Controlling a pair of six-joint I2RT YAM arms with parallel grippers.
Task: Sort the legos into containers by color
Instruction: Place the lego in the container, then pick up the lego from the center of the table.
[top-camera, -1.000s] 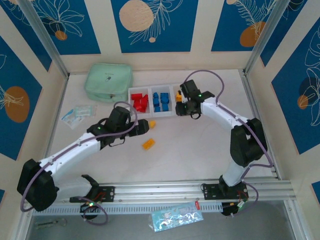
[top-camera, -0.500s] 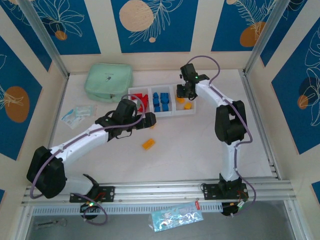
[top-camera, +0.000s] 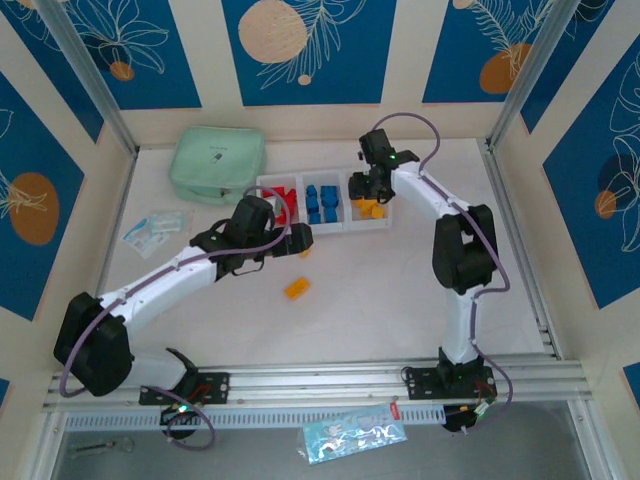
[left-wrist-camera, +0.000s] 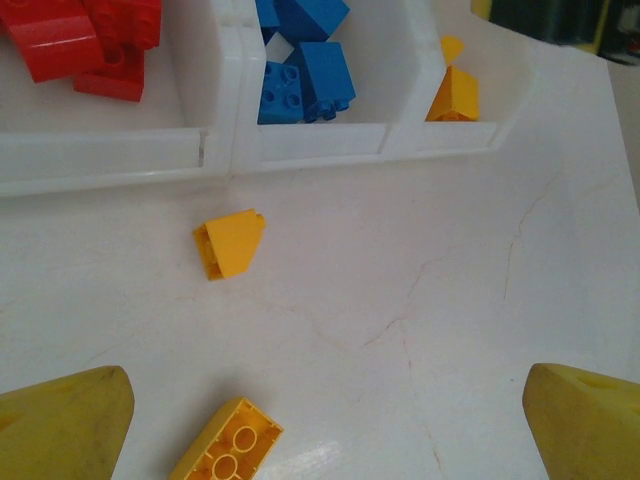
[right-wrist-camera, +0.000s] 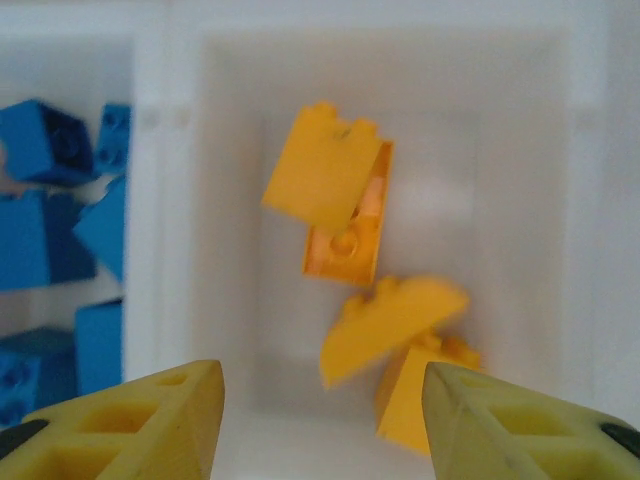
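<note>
Seen from overhead, my table (top-camera: 400, 300) carries a mint-green pouch (top-camera: 217, 165) at 11 o'clock and the three joined containers (left-wrist-camera: 320, 142) at 12 o'clock. My right gripper (right-wrist-camera: 320, 400) hangs over the rightmost bin, partly open and holding nothing, with yellow legos (right-wrist-camera: 330, 190) below it. My left gripper (left-wrist-camera: 325, 400) is spread wide and empty above the table. Red legos (left-wrist-camera: 85, 45) sit in the left bin and blue legos (left-wrist-camera: 305, 70) in the middle one. A yellow wedge (left-wrist-camera: 232, 243) lies loose near the bins, with a yellow oblong brick (left-wrist-camera: 225, 455) at its 6 o'clock.

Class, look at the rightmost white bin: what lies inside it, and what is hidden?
The rightmost bin holds a loose pile of yellow-orange bricks, about four. Upper bricks cover parts of those beneath, so the count is unsure.
</note>
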